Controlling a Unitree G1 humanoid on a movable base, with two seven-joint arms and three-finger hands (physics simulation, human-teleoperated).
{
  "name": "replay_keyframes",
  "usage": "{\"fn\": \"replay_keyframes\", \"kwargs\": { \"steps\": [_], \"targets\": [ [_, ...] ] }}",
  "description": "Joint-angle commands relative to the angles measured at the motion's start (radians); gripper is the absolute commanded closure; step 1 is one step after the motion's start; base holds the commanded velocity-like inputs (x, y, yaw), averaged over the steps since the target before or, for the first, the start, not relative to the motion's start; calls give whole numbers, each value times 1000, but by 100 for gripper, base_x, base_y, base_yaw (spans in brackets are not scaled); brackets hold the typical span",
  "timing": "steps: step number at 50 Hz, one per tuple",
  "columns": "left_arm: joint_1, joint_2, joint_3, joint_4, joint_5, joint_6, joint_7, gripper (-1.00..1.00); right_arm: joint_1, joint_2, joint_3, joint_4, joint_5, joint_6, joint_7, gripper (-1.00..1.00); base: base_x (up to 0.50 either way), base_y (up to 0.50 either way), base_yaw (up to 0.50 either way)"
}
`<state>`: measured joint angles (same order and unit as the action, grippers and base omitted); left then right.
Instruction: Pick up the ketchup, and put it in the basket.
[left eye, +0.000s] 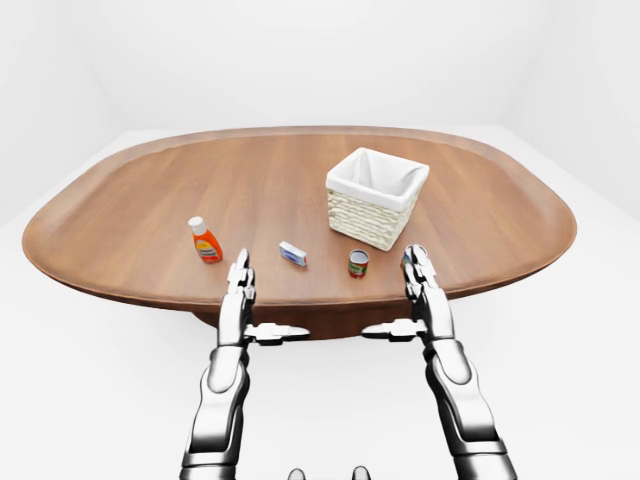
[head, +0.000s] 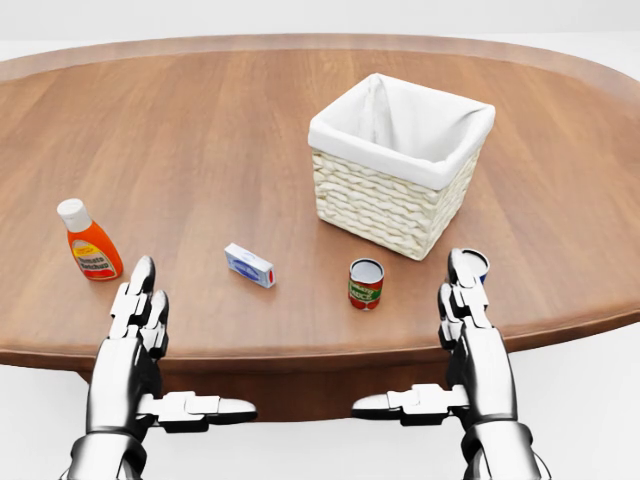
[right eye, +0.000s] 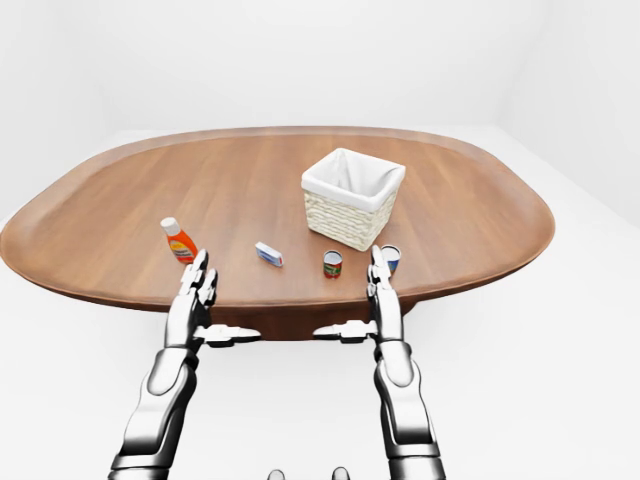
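Observation:
The ketchup is an orange-red bottle with a white cap, standing upright near the left of the head view on the wooden table. The wicker basket with a white cloth liner stands right of centre, its inside showing nothing. My left hand hovers at the table's bottom edge, just right of and below the ketchup, fingers straight and open, thumb out sideways. My right hand mirrors it at the lower right, open and holding nothing, below the basket.
A small blue-and-white box lies between the ketchup and a red-and-green can. A second can with a blue label stands just beyond my right fingertips. White floor surrounds the oval table.

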<state>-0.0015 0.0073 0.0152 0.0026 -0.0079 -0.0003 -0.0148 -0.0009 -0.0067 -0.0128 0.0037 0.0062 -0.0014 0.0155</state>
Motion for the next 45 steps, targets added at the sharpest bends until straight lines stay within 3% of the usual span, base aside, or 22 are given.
{"fn": "replay_keyframes", "kwargs": {
  "steps": [1, 10, 15, 19, 28, 45],
  "targets": [
    [0, 11, 22, 1, -11, 1, -23, -100, 0, -10, -19, 6, 11, -3, 27, -100, 0, 0, 0],
    [27, 8, 14, -49, -8, 17, -29, -100, 13, -5, -8, -29, -5, 11, 13, -100, 0, 0, 0],
    [97, 6, 9, -188, -17, 64, -46, -100, 77, 4, 19, -171, -28, 63, 5, -100, 0, 0, 0],
    [131, 4, 14, -261, -26, 88, -58, -100, 117, 9, 38, -257, -49, 87, -6, -100, 0, 0, 0],
    [233, -3, 19, -426, -55, 88, -97, -100, 201, 10, 88, -434, -78, 89, -25, -100, 0, 0, 0],
    [240, -10, 44, -459, -75, 88, -110, -100, 200, 9, 91, -450, -68, 89, -45, -100, 0, 0, 0]
  ]
}}
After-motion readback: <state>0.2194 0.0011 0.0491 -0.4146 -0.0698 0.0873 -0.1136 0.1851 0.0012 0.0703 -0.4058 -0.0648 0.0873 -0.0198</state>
